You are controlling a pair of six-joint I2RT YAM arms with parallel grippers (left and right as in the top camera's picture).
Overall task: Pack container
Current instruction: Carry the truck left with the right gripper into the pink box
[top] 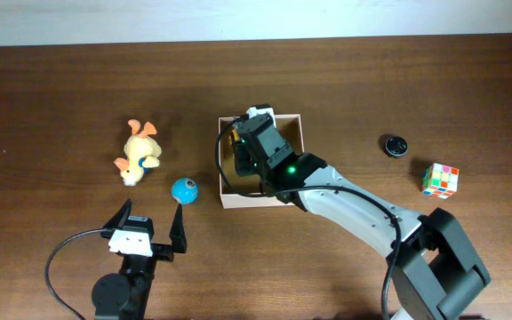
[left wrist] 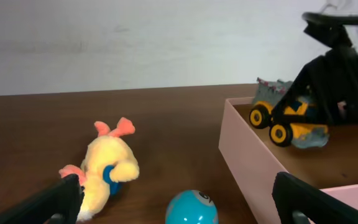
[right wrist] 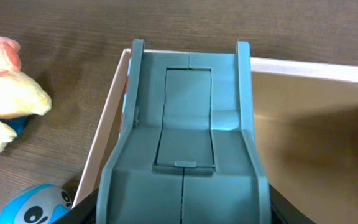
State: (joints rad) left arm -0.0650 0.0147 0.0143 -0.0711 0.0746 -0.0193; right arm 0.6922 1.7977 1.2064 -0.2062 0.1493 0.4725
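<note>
— What's nearest you?

— My left gripper (top: 154,212), held well up by the near edge of the dark wooden table (top: 52,98), spread wide around nothing. Just beyond its right finger lies a small blue ball with a cartoon face (top: 184,189). Further out to the left, a yellow plush duck with orange feet (top: 139,151) lies on its side. Bare wood runs between those two, and from them to the near edge.

— And the container?

— The square cardboard box with white walls and a tan inside (top: 247,201) sits mid-table, near the ball on its right but apart from it. My right gripper (top: 254,147) reaches in over the box's left half, pinching a yellow and grey toy dump truck with black wheels (left wrist: 288,115).

— Is the truck on the box floor?

— From above, my arm hides nearly all of the truck. The left wrist view shows it side-on, tilted, wheels inside the walls; whether they rest on the floor I cannot tell. The right wrist view gives only the grey bed between my fingers, with the left wall close beside it and open tan floor to the right.

— Further out?

— Right of the box and well apart are a multicoloured puzzle cube (top: 440,180) and, beyond it, a small black round object (top: 395,145). Then open wood runs to the far edge.
</note>
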